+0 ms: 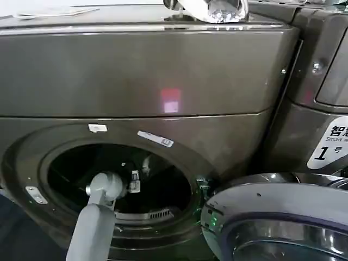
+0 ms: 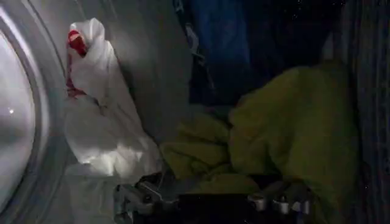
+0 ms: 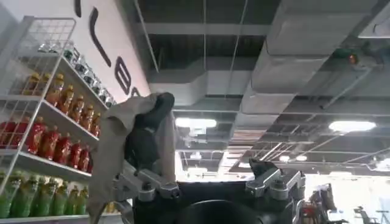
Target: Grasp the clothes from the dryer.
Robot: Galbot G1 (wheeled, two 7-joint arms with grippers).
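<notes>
The robot's grey left arm reaches into the round porthole of the large bronze-grey front-loading dryer [image 1: 163,92], whose door [image 1: 283,223] hangs swung open at the machine's right side, and a white label marked 1 [image 1: 331,144] shows on the next machine to the right. Inside the dark drum the left claw [image 2: 213,198] sits low before the clothes, its two fingers spread wide apart and released, gripping nothing; the finger [image 2: 137,198] on one side lies just beside the bottom of the white-grey cloth piece with red patches [image 2: 100,115], and the other finger [image 2: 280,201] is close against the foot of the crumpled yellow-green cloth piece [image 2: 286,128]. Whether either finger actually touches cloth cannot be told. The white-grey piece leans up against the curved silvery drum wall [image 2: 146,55], with its red patch at the top; the yellow-green piece is heaped next to it, the two touching near the drum floor, and a dark blue cloth [image 2: 219,42] hangs behind them. The right claw [image 3: 210,185] is raised and points towards a ceiling, its fingers apart, with a limp beige-grey cloth [image 3: 131,146] draped over one finger [image 3: 143,182]; shelves of coloured bottles [image 3: 49,134] stand to one side.
</notes>
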